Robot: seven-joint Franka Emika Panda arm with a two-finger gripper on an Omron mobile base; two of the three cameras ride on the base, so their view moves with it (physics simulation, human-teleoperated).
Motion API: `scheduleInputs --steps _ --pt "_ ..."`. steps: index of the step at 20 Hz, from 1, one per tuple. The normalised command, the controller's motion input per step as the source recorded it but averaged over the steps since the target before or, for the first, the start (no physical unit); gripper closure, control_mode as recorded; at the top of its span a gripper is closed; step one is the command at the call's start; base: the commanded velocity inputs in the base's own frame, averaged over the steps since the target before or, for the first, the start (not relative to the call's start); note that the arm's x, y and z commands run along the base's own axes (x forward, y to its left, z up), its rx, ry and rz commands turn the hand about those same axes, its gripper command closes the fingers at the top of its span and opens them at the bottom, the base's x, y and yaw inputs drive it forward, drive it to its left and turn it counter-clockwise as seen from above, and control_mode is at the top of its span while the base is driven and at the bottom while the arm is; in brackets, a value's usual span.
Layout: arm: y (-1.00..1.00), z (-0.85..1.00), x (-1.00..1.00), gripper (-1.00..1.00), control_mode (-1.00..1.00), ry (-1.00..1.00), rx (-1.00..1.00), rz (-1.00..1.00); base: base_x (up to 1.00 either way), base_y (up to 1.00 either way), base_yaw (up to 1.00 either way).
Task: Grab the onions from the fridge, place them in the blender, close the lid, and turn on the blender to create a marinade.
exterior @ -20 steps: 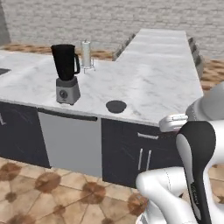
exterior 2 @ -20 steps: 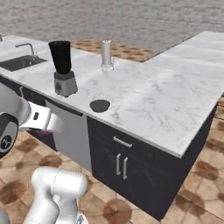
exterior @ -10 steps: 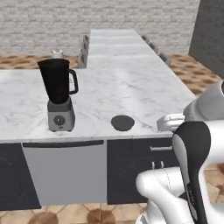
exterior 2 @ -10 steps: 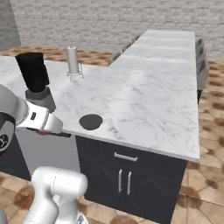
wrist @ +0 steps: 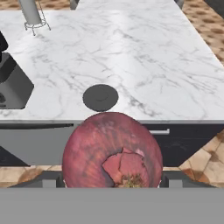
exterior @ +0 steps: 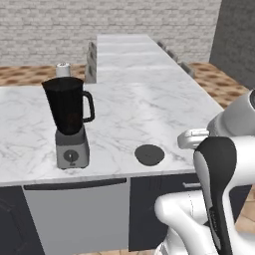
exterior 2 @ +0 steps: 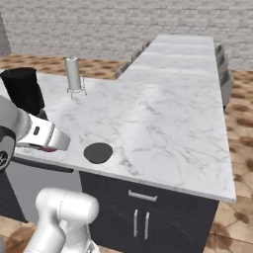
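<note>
Maroon-red round onion [wrist: 112, 151], papery skin, clamped in my fingers, which are closed on it. Since a second ago my base has swung round, bringing the marble worktop [exterior: 149, 114] square ahead of my fingers. Dark tapered blender jar on grey square base [exterior: 68, 122]: ahead, to their left. Flat round black lid [wrist: 100, 97]: directly beyond my fingers, off the jar. Arm: folded low, short of the worktop edge; loading looks next.

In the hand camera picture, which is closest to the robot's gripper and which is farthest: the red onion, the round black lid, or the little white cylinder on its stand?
1. The round dark red onion, held right in the gripper.
2. The round flat black lid, lying on the white marble counter near its front edge.
3. The small white cylinder on a stand, at the far left of the counter.
</note>
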Motion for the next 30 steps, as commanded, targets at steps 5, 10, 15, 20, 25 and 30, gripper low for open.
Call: scheduleInputs --steps 5,10,15,20,25,30 --pt "0.0 0.0 0.0 1.0 1.0 0.0 0.0 0.0 0.63 0.56 -0.01" --pt "0.0 0.0 0.0 1.0 1.0 0.0 0.0 0.0 0.49 0.61 -0.04" --pt "0.0 0.0 0.0 1.0 1.0 0.0 0.0 0.0 0.21 0.0 0.0" --pt "0.0 0.0 0.0 1.0 1.0 0.0 0.0 0.0 0.07 -0.32 0.0" --pt "0.0 0.0 0.0 1.0 1.0 0.0 0.0 0.0 0.03 -0.37 0.0" --pt "0.0 0.0 0.0 1.0 1.0 0.0 0.0 0.0 0.05 -0.15 -0.03"
